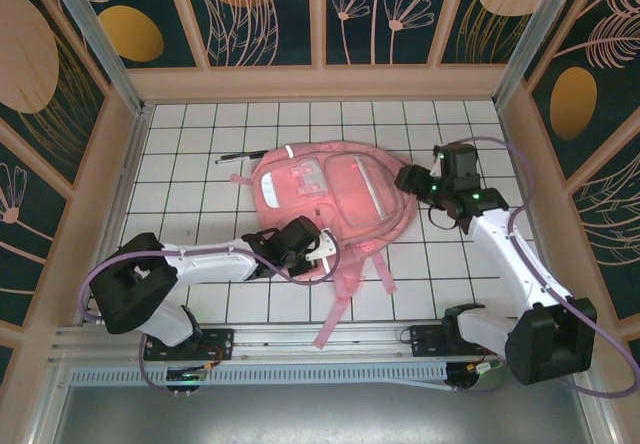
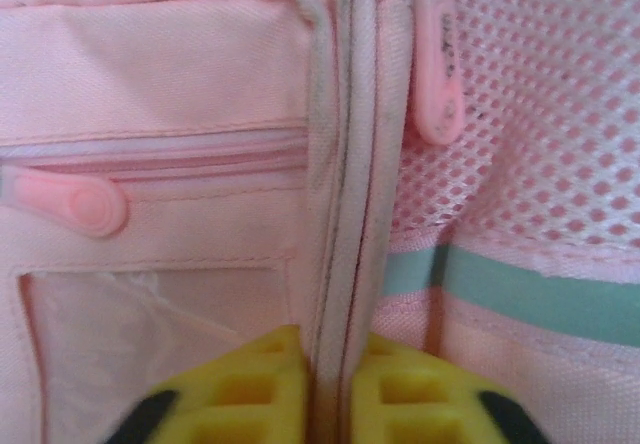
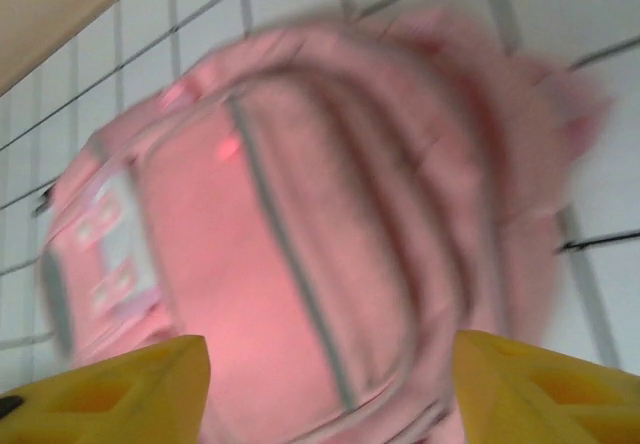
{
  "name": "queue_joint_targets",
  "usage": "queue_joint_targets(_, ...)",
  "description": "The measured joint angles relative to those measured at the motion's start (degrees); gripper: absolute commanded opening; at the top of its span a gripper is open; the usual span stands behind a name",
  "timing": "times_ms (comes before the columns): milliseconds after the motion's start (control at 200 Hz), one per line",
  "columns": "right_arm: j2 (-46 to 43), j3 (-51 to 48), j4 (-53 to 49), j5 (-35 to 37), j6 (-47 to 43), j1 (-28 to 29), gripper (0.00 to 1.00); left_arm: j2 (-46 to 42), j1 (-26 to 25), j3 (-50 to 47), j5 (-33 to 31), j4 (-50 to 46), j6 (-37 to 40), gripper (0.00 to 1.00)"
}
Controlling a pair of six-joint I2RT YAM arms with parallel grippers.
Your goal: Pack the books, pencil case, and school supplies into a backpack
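Observation:
The pink backpack [image 1: 335, 194] lies flat in the middle of the tiled table, its clear front panel facing up. My left gripper [image 1: 322, 252] is at its near-left edge. In the left wrist view the yellow fingers [image 2: 260, 384] are shut on a piped seam of the backpack [image 2: 150, 64], beside a mesh pocket. My right gripper [image 1: 408, 179] hovers at the bag's right side, with its yellow fingers [image 3: 130, 384] standing wide apart and empty above the blurred backpack [image 3: 300, 224]. Two loose dark pens [image 1: 240, 156], the school supplies, lie just beyond the bag's far-left corner. The books and pencil case are out of view.
Pink straps [image 1: 335, 314] trail from the bag toward the near edge between the arm bases. Wooden walls [image 1: 130, 164] enclose the table on the left, right and back. Bare white tiles [image 1: 180, 194] lie left of the bag.

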Motion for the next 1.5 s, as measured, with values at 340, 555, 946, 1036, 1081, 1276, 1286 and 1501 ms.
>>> queue_joint_targets(340,-1.53,-7.82,0.09,-10.49,-1.53,13.44,0.45,-9.05,4.35,-0.02,11.28,-4.59,-7.61,0.00)
queue_joint_targets(555,-0.66,-10.91,6.21,-4.57,-1.66,29.44,0.38,-9.99,6.84,0.63,18.21,-6.71,-11.15,0.00)
queue_joint_targets(946,9.51,-9.46,9.25,17.42,3.65,42.18,0.38,-9.92,8.00,2.03,22.43,-8.15,-13.35,0.00)
queue_joint_targets(1036,10.25,-8.35,7.96,20.96,6.12,43.23,0.17,-9.92,8.11,2.23,22.67,-8.20,-13.49,0.00)
queue_joint_targets(1081,10.47,-7.76,6.51,22.71,8.09,43.28,0.09,-9.92,8.26,2.29,22.82,-8.22,-13.49,0.00)
queue_joint_targets(1276,10.84,-4.44,1.31,25.53,12.52,43.34,0.00,-10.03,8.26,2.34,22.73,-6.99,-13.51,0.00)
queue_joint_targets(1286,10.84,-4.33,1.11,25.53,12.59,43.28,0.00,-10.05,8.26,2.34,22.71,-6.95,-13.51,0.00)
queue_joint_targets(1501,7.23,-4.66,-1.99,16.11,9.84,34.38,0.00,-13.33,8.46,-0.07,18.62,-6.29,-12.48,0.00)
